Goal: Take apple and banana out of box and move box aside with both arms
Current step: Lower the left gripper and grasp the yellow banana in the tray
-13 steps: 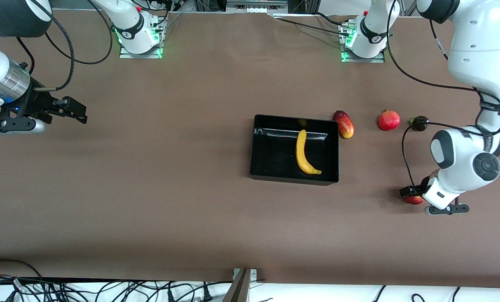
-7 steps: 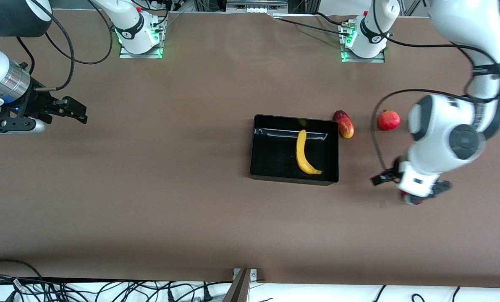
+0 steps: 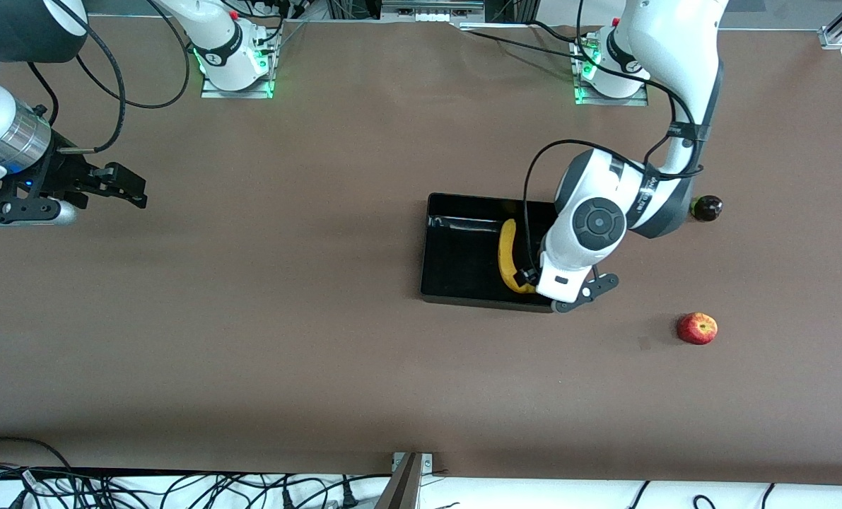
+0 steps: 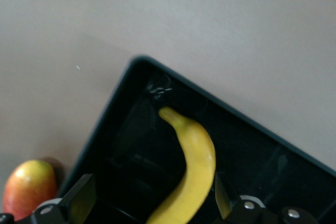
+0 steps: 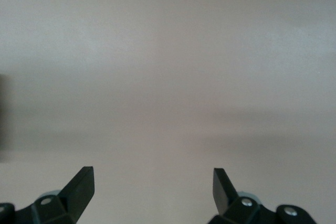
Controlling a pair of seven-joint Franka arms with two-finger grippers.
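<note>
The black box sits mid-table with the yellow banana lying in it. My left gripper hangs over the box corner nearest the front camera, toward the left arm's end. In the left wrist view it is open, its fingers on either side of the banana, apart from it. The small red apple lies alone on the table, nearer the camera than the box. My right gripper waits open over bare table at the right arm's end.
A small dark fruit lies toward the left arm's end. A red-yellow mango lies just outside the box wall; the left arm covers it in the front view. Cables run along the table's front edge.
The left arm has swung from over the apple to over the box and banana. The apple stays where it was on the table. The right arm has not moved.
</note>
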